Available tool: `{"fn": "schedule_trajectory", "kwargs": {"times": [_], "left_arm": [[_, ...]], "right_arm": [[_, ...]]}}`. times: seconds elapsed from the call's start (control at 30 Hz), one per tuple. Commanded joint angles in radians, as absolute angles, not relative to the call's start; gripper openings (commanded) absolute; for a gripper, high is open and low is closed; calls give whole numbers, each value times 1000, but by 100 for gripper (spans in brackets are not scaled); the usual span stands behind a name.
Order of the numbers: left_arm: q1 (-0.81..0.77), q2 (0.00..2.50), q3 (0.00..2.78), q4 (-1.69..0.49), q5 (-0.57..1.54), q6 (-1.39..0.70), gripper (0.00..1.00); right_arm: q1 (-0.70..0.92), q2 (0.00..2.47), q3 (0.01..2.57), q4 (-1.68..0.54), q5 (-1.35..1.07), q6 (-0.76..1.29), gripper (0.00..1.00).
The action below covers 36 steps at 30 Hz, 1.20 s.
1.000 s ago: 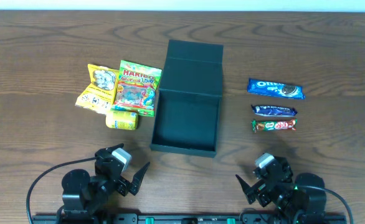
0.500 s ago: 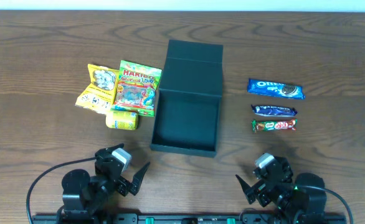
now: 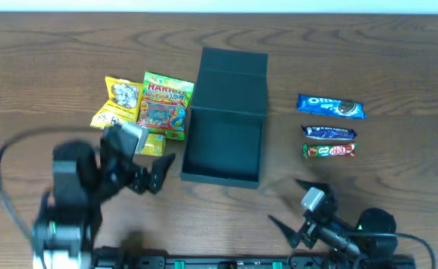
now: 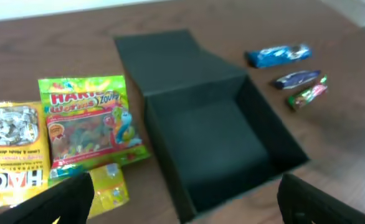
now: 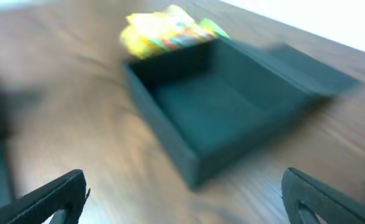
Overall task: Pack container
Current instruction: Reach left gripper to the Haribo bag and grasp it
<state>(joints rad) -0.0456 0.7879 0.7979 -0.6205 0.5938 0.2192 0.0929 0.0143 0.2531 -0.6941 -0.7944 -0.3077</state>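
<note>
The dark teal-green container (image 3: 223, 148) stands open at the table's middle, its flap lid (image 3: 234, 75) lying flat behind it. It shows empty in the left wrist view (image 4: 213, 143) and the right wrist view (image 5: 213, 118). My left gripper (image 3: 159, 173) is open and empty, just left of the container's front left corner, over the small yellow packet (image 3: 153, 143). In its own view the left gripper (image 4: 189, 205) spans the container's near edge. My right gripper (image 3: 290, 205) is open and empty, in front of the container's right corner; its own view (image 5: 182, 199) is blurred.
A Haribo bag (image 3: 163, 104) and a yellow snack bag (image 3: 116, 104) lie left of the container. An Oreo pack (image 3: 331, 107), a blue bar (image 3: 329, 133) and a green bar (image 3: 329, 150) lie to its right. Cables trail at the front edge.
My left arm has risen from the front edge and moved back toward the small yellow packet. My right gripper has swung and tilted toward the container. Nothing on the table has moved.
</note>
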Motion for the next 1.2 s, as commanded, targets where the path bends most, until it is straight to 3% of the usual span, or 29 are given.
{"fn": "schedule_trajectory", "kwargs": {"times": [0.0, 0.07, 0.13, 0.3, 0.43, 0.6, 0.73, 0.83, 1.0, 1.17], "left_arm": [[-39, 1022, 1005, -686, 566, 302, 95], [-39, 1204, 1140, -744, 566, 300, 95], [-39, 1349, 1180, -599, 575, 261, 95], [-39, 1553, 1181, -495, 353, 253, 95], [-41, 1717, 1181, -485, 347, 254, 97], [-89, 1842, 1181, -433, 273, 239, 82], [-222, 1899, 1181, -364, -67, 184, 83], [-249, 1923, 1181, -335, -88, 147, 86], [-242, 2009, 1181, -331, -24, 97, 73], [-239, 2035, 1181, -336, 64, 81, 22]], "right_arm": [[99, 6, 253, -685, -1039, -255, 99], [99, 6, 253, -684, -1106, -197, 99], [99, 6, 253, -685, -1181, -76, 99], [99, 6, 253, -684, -1186, 163, 99], [99, 6, 253, -683, -1182, 171, 99], [99, 6, 253, -684, -1171, 171, 99], [99, 6, 253, -685, -1152, 172, 99], [99, 6, 253, -691, -1152, 172, 99], [99, 6, 253, -692, -1152, 172, 99], [99, 6, 253, -692, -1152, 172, 99]]}}
